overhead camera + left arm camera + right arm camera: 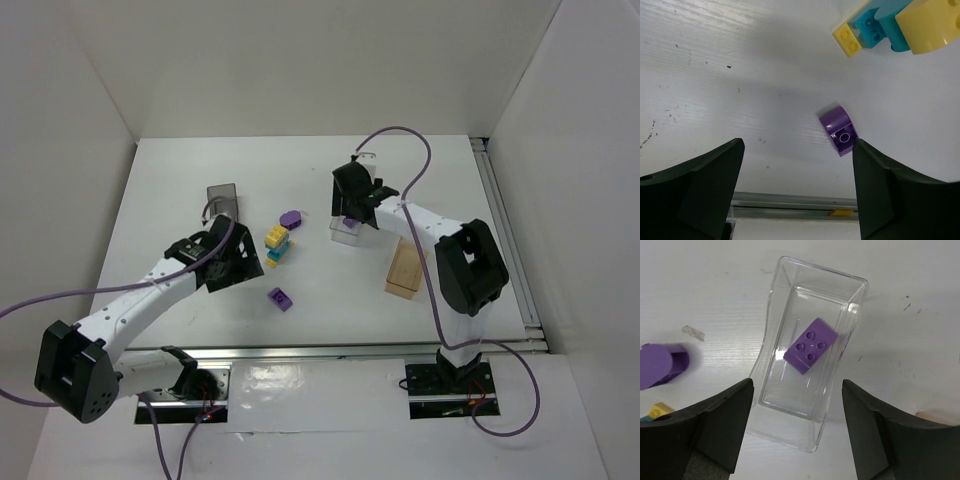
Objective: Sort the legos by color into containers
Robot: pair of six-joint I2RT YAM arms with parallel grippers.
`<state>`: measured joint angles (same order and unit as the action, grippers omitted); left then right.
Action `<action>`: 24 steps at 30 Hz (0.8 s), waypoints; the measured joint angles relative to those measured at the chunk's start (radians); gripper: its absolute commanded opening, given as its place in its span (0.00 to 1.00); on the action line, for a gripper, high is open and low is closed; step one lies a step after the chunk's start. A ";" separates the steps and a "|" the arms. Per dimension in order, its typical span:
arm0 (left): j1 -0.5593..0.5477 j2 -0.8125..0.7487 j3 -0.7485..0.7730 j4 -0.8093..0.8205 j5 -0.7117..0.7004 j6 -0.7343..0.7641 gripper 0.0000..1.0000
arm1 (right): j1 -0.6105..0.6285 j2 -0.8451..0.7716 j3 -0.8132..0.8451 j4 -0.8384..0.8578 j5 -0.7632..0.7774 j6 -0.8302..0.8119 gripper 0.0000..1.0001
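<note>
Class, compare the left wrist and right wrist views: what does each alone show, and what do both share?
Left wrist only: a small purple brick loose on the table. Right wrist only: the clear bin holding a studded purple brick, a rounded purple brick beside it. Both: the table, the yellow-and-teal cluster (only its corner in the second), and an open gripper (left gripper, right gripper).

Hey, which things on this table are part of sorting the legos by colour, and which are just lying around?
Job: clear plastic bin holding a studded purple brick; smoky dark grey bin; amber-tan bin; rounded purple brick; small purple brick; yellow and teal brick cluster.
Lying about: scrap of clear tape; purple cables; metal rail.
</note>
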<state>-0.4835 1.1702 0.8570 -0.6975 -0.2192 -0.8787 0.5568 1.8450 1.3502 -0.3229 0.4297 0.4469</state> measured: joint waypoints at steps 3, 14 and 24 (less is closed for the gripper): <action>0.000 0.018 0.024 -0.005 -0.015 0.013 0.92 | 0.020 -0.041 -0.014 0.006 -0.016 -0.016 0.79; -0.041 0.265 0.302 0.144 0.082 0.414 0.97 | 0.144 -0.382 -0.252 -0.039 -0.112 0.023 0.82; -0.050 0.536 0.459 0.135 0.060 0.597 0.83 | 0.132 -0.467 -0.309 -0.107 -0.109 0.077 0.82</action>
<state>-0.5339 1.7061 1.3155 -0.5621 -0.1593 -0.2821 0.6891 1.3777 1.0412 -0.4301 0.3210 0.5243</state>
